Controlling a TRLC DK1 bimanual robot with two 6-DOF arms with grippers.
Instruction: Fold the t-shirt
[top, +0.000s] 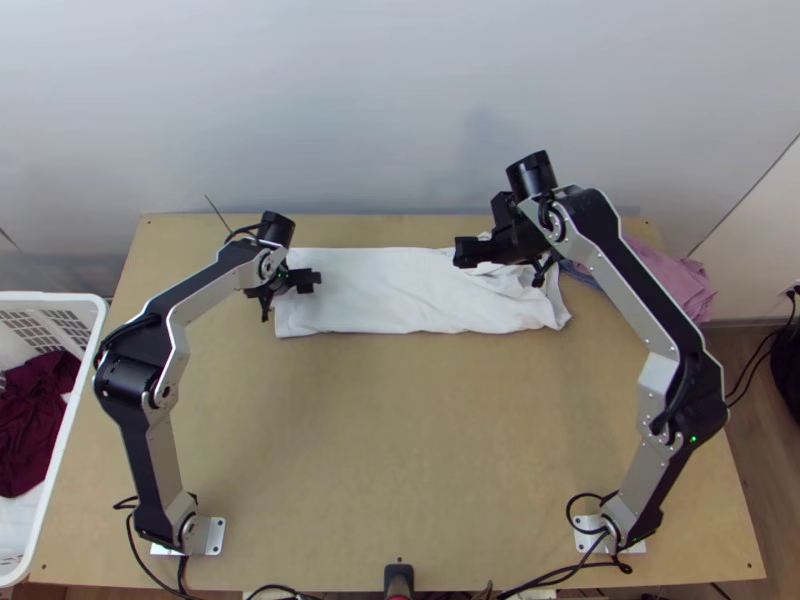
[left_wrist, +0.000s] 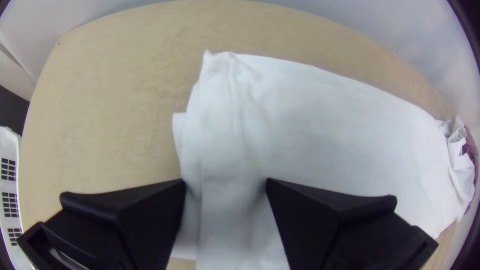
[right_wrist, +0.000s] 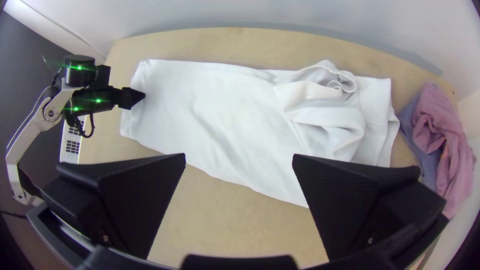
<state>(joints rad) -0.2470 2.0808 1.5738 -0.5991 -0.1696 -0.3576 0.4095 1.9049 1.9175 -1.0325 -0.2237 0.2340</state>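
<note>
Two tools stand open, fingers apart: the left tool (top: 290, 284) over one end of the one white shirt (top: 380, 290), the right tool (top: 508, 256) over its other end. The shirt lies in a long strip on the tabletop (top: 380, 430); the right wrist view shows bunched folds near the right tool. Beyond that tool lie one pink cloth (right_wrist: 450, 150) and one blue cloth (right_wrist: 407, 117). The top view shows one basket (top: 88, 303), outward of the left tool, holding dark red cloth (top: 35, 425) and white cloth (top: 15, 525).

The top view looked steeply down from high over the near edge of the table (top: 400, 450), taking in its whole top. The left wrist view faced down from close above one end of the white shirt (top: 380, 290), the right wrist view from farther off; all three shared the shirt.
</note>
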